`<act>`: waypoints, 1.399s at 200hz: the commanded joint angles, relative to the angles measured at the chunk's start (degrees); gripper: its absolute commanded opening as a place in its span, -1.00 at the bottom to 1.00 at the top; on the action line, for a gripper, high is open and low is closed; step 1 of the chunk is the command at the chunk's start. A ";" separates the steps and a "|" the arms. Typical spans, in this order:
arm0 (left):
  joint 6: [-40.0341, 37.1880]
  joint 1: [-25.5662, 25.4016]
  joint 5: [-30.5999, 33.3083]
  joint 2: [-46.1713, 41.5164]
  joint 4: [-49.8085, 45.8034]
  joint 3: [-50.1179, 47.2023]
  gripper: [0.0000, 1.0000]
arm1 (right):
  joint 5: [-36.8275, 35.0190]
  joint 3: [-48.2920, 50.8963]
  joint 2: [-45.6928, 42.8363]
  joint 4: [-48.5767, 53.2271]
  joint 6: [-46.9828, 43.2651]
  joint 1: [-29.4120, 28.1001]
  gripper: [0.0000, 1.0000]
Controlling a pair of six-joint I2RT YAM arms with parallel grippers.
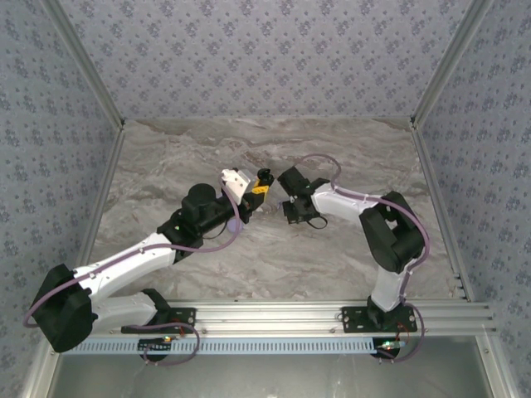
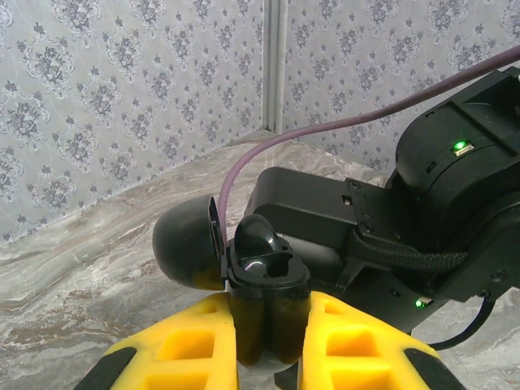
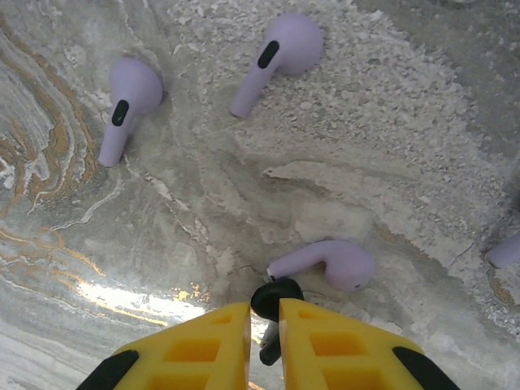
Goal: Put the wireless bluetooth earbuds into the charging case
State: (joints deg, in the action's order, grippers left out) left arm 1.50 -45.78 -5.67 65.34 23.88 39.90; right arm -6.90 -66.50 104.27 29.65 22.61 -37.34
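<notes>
The right gripper (image 3: 264, 315), at the bottom middle of its wrist view, has its yellow fingers drawn almost together. They pinch a black earbud (image 3: 276, 297), whose round head pokes out past the tips while its stem runs back down the narrow slit between them. It hangs low over the marble table (image 3: 390, 122). Just beyond the tips, right of centre, a lilac earbud (image 3: 333, 265) lies on its side very near the black head; whether they touch I cannot tell. Two more lilac earbuds lie well apart at the upper left (image 3: 126, 101) and top centre (image 3: 278, 55), and a lilac scrap peeks in at the right edge (image 3: 505, 250). The left gripper (image 2: 268, 325), at the bottom of its wrist view, is clamped on a black charging case (image 2: 264, 272) held upright, its lid (image 2: 185, 244) swung open to the left. A rounded black lump (image 2: 258, 234) rises at the back of the opening; whether it is a bud I cannot tell. The right arm (image 2: 390, 203) looms close behind the case. From above, both grippers sit close together near the table's centre.
</notes>
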 commanded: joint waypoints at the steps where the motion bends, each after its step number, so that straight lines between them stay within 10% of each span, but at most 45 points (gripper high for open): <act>1: -1.05 -0.27 0.77 -1.64 0.15 -0.12 -1.00 | -4.31 -3.90 2.58 6.62 -2.43 -1.60 -0.61; 280: -0.92 -0.25 3.83 -7.37 -0.50 -3.69 -1.00 | 4.35 -2.33 3.09 2.51 1.65 1.70 -0.40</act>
State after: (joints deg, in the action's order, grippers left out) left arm 1.04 -45.78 -2.87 58.89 22.50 36.03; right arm -2.59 -69.14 105.84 31.42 23.33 -35.86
